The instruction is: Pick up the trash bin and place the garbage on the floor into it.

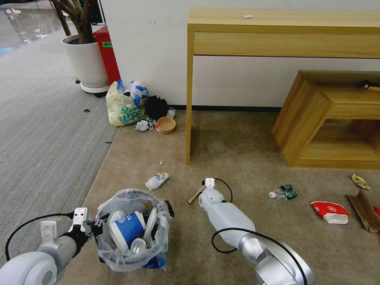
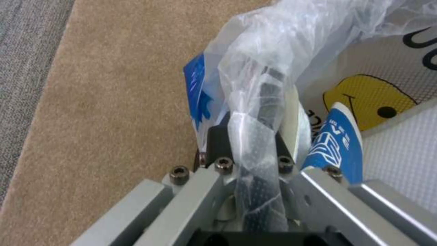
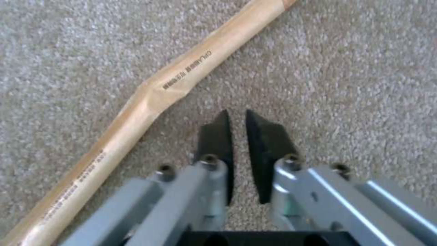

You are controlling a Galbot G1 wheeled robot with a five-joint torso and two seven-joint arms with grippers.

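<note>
The left gripper (image 1: 93, 228) is clenched on the rim of the bin (image 1: 130, 231), with the plastic liner (image 2: 255, 102) pinched between its jaws. In this way the bin stays upright and open beside the robot, so litter can be dropped in from above. The bin stands low on the carpet (image 1: 237, 150), left of centre before the robot, and I cannot tell if it rests on the floor or is lifted a little. Inside it lie already a blue cup (image 1: 127, 229), a can (image 1: 138, 245) and a white slipper (image 2: 396, 85).

The right gripper (image 3: 239, 128) is down at the carpet, its fingers nearly together with only a thin gap and nothing between them. Just beside it lies the paper stick sleeve (image 3: 150, 99), bent in the middle and flat on the floor. The fingers are next to it, not around it, so I judge the grasp is not yet made.

More garbage waits on the carpet: a crumpled wrapper (image 1: 157, 180), a crushed bottle (image 1: 283, 192), a red-white pack (image 1: 330, 211) and cardboard (image 1: 365, 206) farther right.
</note>
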